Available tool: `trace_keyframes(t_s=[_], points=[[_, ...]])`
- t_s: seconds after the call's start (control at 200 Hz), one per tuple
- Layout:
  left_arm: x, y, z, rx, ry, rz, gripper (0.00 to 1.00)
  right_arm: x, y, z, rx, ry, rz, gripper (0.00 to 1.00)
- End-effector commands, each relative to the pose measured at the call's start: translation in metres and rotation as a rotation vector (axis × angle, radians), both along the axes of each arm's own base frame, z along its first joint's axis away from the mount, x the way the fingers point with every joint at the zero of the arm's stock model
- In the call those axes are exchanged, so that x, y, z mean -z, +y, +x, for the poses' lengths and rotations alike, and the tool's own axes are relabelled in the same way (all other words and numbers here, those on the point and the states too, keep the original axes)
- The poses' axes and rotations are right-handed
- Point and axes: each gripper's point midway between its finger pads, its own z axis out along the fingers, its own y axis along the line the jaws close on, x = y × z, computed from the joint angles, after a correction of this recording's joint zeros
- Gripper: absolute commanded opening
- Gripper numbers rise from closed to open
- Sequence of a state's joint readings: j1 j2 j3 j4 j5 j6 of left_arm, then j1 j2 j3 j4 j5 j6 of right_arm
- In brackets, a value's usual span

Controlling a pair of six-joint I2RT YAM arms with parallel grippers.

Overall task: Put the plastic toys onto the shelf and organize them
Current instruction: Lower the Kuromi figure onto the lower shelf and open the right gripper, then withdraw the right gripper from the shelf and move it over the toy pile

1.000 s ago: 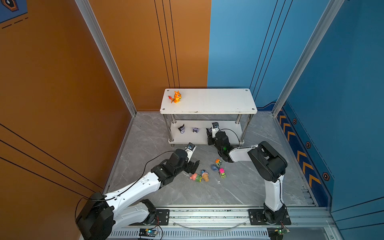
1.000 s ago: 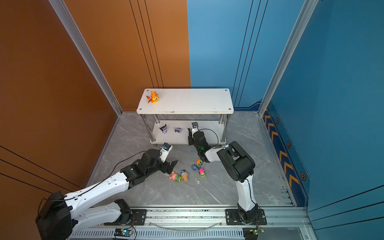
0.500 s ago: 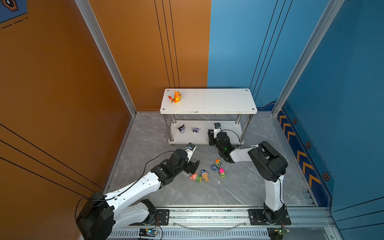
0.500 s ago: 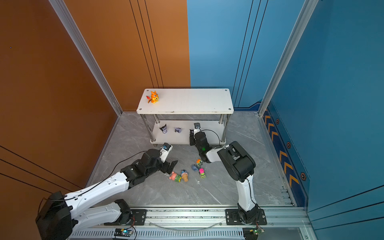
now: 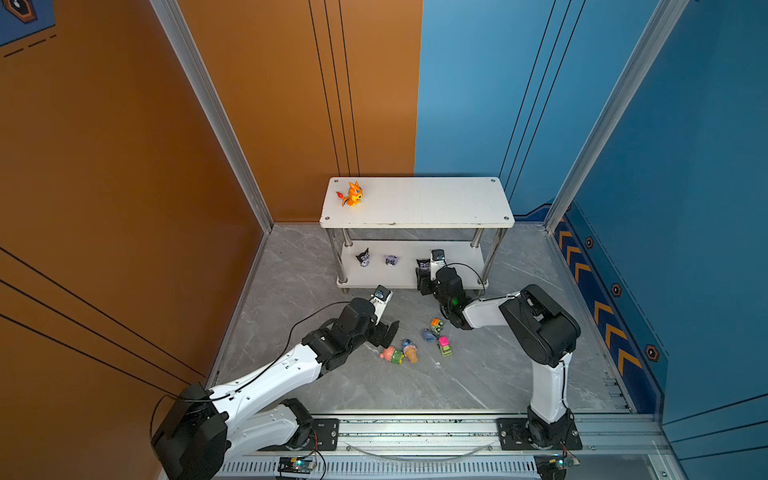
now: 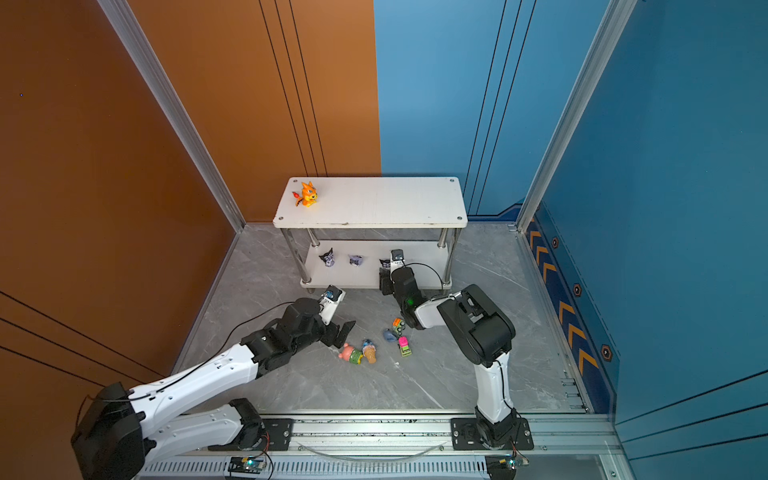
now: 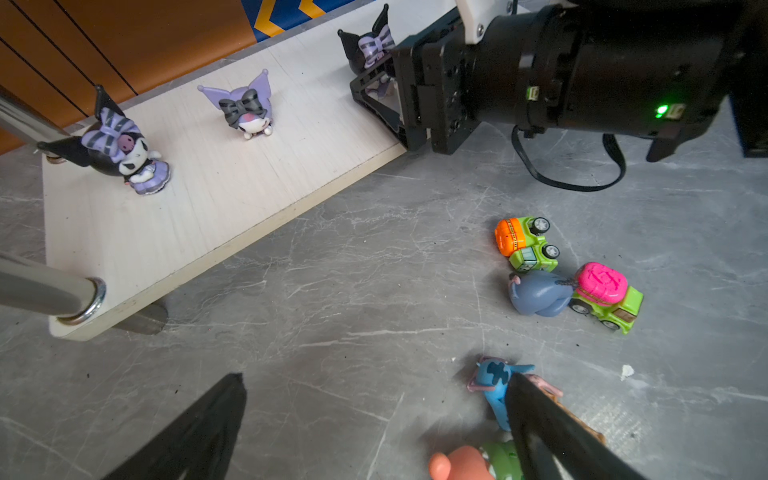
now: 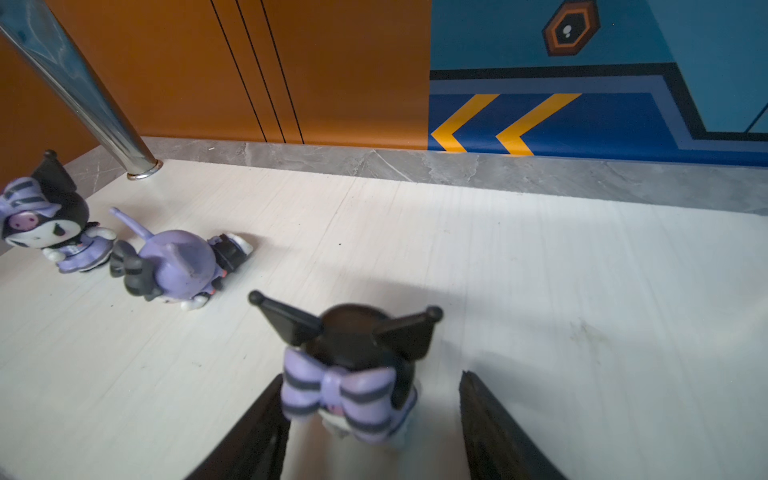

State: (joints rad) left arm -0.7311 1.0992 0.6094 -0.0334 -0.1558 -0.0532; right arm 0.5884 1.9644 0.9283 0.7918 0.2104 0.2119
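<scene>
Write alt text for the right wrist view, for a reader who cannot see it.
A black-purple imp stands on the white shelf board between the open fingers of the right hand. Farther along the board are an upright imp and a tipped-over imp, near a chrome leg; an orange wall and a blue wall are behind.

Here we are, looking down into a robot test cell, a lab rig through and through: orange wall panels [image 5: 124,166] on one side, blue wall panels [image 5: 478,83] on the other, bare aluminium posts [image 5: 216,120] at the corners and a grey marble-patterned floor [image 5: 478,374]. Across the front runs an aluminium rail [image 5: 415,432] with a white-and-black left robot arm [image 5: 270,374] and a matching right robot arm [image 5: 548,390] bolted on. A small circuit board [image 5: 297,464] sits below it. Yellow chevrons [image 5: 601,309] stripe the blue skirting, and a small white two-tier shelf [image 5: 415,203] stands at the back.
</scene>
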Motion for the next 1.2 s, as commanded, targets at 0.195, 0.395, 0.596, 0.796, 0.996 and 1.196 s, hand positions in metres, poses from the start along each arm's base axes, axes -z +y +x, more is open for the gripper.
trace_keyframes(t_s=[0.195, 0.395, 0.596, 0.796, 0.996, 1.196], points=[[-0.001, 0.004, 0.000, -0.011, 0.000, -0.016, 0.99, -0.031, -0.012, -0.041, -0.042, 0.056, 0.009, 0.66], [-0.002, 0.002, -0.001, -0.003, 0.001, -0.019, 0.99, -0.028, -0.020, -0.086, -0.122, 0.197, -0.024, 0.66], [-0.003, -0.015, -0.007, 0.071, 0.023, -0.062, 0.98, -0.023, -0.052, -0.136, -0.080, 0.319, -0.056, 0.64], [0.000, -0.052, -0.007, 0.111, 0.093, -0.191, 0.98, -0.028, -0.100, -0.171, 0.054, 0.385, -0.039, 0.63], [0.013, -0.086, -0.006, 0.129, 0.109, -0.102, 0.97, -0.024, -0.131, -0.187, 0.153, 0.466, -0.018, 0.59], [0.016, -0.097, -0.001, 0.137, 0.131, -0.074, 0.93, 0.001, -0.119, -0.209, 0.087, 0.624, -0.014, 0.57]])
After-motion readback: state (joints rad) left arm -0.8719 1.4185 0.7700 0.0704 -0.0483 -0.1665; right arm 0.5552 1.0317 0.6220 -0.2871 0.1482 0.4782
